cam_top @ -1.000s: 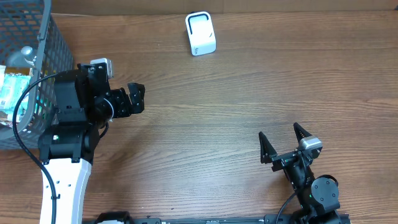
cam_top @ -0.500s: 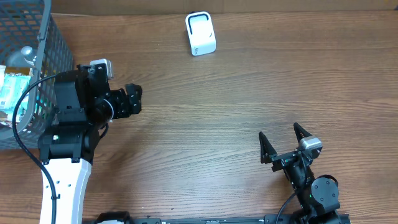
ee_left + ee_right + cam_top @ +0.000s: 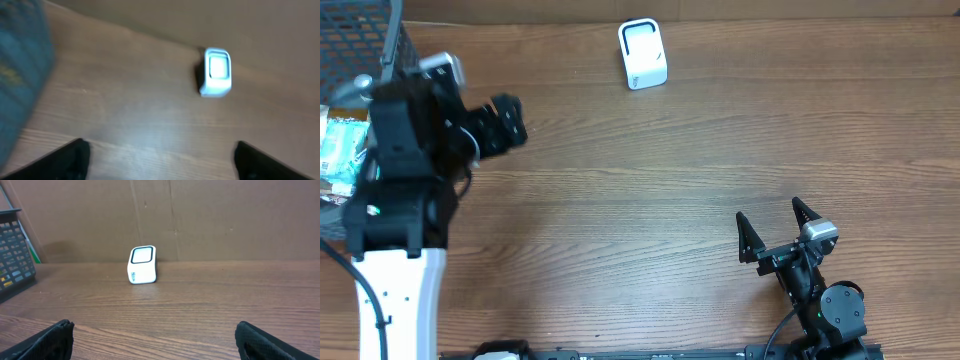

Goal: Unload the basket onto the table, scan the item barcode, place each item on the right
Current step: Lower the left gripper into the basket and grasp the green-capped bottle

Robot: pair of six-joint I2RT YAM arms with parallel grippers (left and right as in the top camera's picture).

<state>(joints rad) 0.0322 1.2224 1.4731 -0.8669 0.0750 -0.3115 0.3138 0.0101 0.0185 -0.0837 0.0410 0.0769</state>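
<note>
hovering with both sets of jaws empty, i am at the very start of the job: nothing is picked up yet. seen from above, my left gripper [image 3: 503,122] sits in the upper left of the frame, jaws spread wide with only bare wood between them, just beside the grey wire basket [image 3: 365,30] in the top left corner. the item [image 3: 338,150] to scan appears to be one of the pale, green-printed packets lying in that basket at the far left edge. my left arm [image 3: 405,170] covers part of them, so i cannot tell how many there are or where a barcode sits. the white barcode scanner [image 3: 643,53] stands at the top centre of the wooden table [image 3: 670,170], well apart from the basket, its dark-framed window visible from above. my right gripper [image 3: 769,215] rests at the lower right, jaws also spread wide and holding nothing, pointed toward the scanner. the step in hand, as i judge it, is reaching for an item. next, my left jaws need to swing over the basket rim, come down on a packet and close on it, then carry it to the scanner with the barcode facing the window.
</note>
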